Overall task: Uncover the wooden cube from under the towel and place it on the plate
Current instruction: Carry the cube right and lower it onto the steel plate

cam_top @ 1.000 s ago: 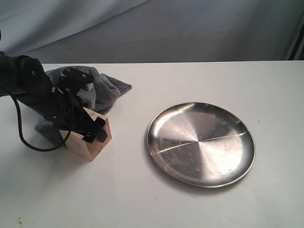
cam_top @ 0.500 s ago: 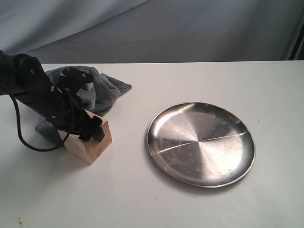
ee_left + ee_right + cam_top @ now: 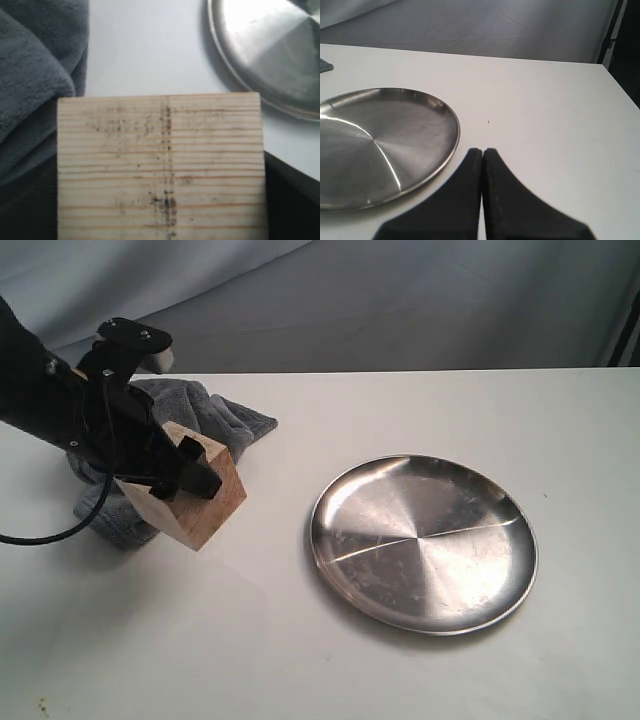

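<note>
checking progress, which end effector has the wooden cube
The left end effector, gripping the wooden cube beside the towel; the right end effector is shut and empty by the plate.

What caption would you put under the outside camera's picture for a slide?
Left gripper holds the wooden cube tilted beside the grey towel; the steel plate lies empty nearby.

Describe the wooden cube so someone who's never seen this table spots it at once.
Find the shiny steel plate on the white table, then, in the exterior view, look left to the crumpled dark grey towel. Just in front of it, the left gripper grips the wooden cube, tilted. It alone is pale, square-edged, with grain lines.
</note>
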You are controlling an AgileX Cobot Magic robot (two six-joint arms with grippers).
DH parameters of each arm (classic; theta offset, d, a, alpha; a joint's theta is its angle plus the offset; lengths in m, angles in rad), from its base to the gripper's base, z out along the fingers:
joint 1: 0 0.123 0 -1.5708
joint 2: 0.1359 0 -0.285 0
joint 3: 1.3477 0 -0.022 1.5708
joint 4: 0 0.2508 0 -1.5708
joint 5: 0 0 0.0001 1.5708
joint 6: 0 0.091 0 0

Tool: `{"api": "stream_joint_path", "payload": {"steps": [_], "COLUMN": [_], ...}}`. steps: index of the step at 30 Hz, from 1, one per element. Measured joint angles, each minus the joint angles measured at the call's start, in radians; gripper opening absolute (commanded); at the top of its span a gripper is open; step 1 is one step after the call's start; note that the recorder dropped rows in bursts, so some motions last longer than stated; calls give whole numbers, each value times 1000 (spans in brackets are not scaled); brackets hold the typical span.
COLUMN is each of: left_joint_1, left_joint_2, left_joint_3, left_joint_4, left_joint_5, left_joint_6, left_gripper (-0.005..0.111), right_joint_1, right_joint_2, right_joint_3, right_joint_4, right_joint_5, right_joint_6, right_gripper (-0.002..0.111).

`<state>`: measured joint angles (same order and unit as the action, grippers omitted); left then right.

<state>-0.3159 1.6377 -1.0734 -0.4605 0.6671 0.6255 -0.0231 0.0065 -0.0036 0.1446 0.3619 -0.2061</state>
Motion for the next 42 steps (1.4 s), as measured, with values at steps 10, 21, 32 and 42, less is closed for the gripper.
{"api": "stream_joint_path", "payload": {"steps": [10, 21, 32, 42], "left_joint_1": [-253, -387, -387, -387], "left_joint_2": [-7, 128, 374, 552], "left_joint_3": [0, -95, -405, -622], "left_joint_4": [-115, -142, -140, 163], "left_joint_5": [-93, -290, -154, 37], "left_joint_6": [210, 192, 158, -137], "left_gripper": [0, 0, 0, 0], "right_joint_1": [0, 0, 0, 0], "right_joint_2": [0, 0, 0, 0], "right_joint_3": [0, 0, 0, 0], "right_joint_4": [0, 0, 0, 0], "right_joint_5": [0, 0, 0, 0], "right_joint_6": [0, 0, 0, 0], "right_gripper": [0, 0, 0, 0]}}
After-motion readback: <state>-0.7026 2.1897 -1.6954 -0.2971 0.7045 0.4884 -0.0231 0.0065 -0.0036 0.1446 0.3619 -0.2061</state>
